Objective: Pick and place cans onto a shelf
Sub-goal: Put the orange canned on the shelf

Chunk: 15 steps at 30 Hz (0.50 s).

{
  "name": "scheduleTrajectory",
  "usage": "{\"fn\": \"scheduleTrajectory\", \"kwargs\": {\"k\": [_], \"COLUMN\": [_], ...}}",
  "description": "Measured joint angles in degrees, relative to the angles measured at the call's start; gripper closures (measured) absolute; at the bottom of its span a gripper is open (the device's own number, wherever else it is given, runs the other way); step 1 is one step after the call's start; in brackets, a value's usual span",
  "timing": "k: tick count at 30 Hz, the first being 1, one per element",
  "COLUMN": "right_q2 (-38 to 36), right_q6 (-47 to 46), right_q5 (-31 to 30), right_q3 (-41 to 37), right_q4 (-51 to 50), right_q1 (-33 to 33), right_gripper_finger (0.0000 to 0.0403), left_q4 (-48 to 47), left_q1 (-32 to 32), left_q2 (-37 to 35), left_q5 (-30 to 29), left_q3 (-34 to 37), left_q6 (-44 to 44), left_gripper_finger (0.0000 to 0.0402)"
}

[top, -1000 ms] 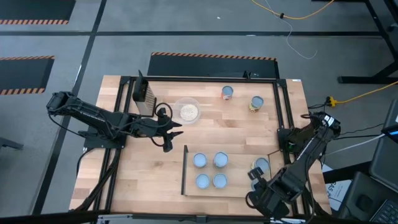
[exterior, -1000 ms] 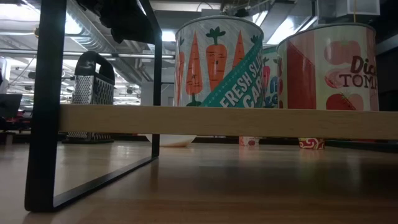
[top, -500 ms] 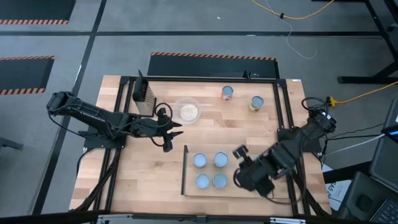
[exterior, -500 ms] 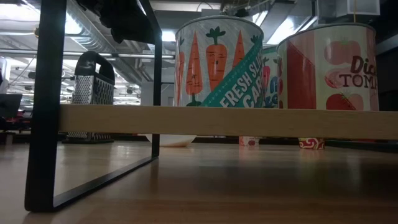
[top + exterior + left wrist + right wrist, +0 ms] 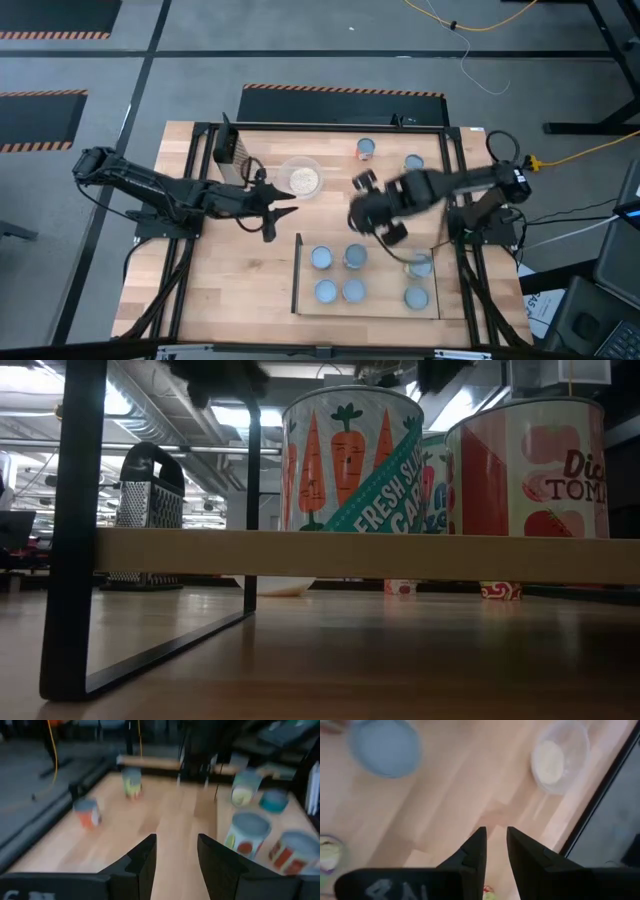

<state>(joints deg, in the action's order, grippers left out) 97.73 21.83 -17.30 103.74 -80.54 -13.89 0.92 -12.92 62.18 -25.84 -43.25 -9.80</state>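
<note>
Cans: six stand on the shelf (image 5: pixel 368 312), the light panel at the lower centre-right of the high view. Four form a square, at (image 5: pixel 321 258), (image 5: pixel 354 257), (image 5: pixel 326 291) and (image 5: pixel 353 291). Two more sit toward the shelf's right end, at (image 5: pixel 421 265) and (image 5: pixel 416 297). Two others are off the shelf on the bench (image 5: pixel 200 290), near its upper edge: one at (image 5: pixel 366 149), the other at (image 5: pixel 414 162), partly hidden by the right arm.

In the low view the shelf board (image 5: pixel 360 555) crosses the frame, with a carrot can (image 5: pixel 350 460) and a tomato can (image 5: pixel 530 465) standing on it. A grater (image 5: pixel 148 510) shows behind at the left.

Right gripper (image 5: pixel 377 206) hovers over the bench at the centre of the high view, just above the shelf's upper edge. Its fingers (image 5: pixel 476 851) stand a narrow gap apart with only bare wood between them, holding nothing. Its wrist view also shows a can top (image 5: pixel 384 746) and a bowl (image 5: pixel 559 754).

Left gripper (image 5: pixel 270 203) is starting to lift over the bench at centre-left, beside the bowl (image 5: pixel 301 177) and near the grater (image 5: pixel 231 152). Its fingers (image 5: pixel 145 857) are apart and empty.
</note>
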Motion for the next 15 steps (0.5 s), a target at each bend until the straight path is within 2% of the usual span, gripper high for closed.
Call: {"fn": "scheduleTrajectory", "kwargs": {"k": [6,15], "right_q2": [0.00,0.00], "right_q6": [6.53,11.19], "right_q5": [7.15,15.99], "right_q3": [-0.06,-0.06], "right_q4": [1.52,5.83], "right_q1": [12.70,30.35], "right_gripper_finger": [0.0322,0.0322], "left_q4": [1.00,-10.39], "left_q1": [0.00,0.00], "left_q2": [-7.09,-20.44], "left_q5": [-0.07,-0.12], "left_q3": [0.00,-0.04], "left_q6": [6.72,10.98], "left_gripper_finger": [0.0266,0.0266]}}
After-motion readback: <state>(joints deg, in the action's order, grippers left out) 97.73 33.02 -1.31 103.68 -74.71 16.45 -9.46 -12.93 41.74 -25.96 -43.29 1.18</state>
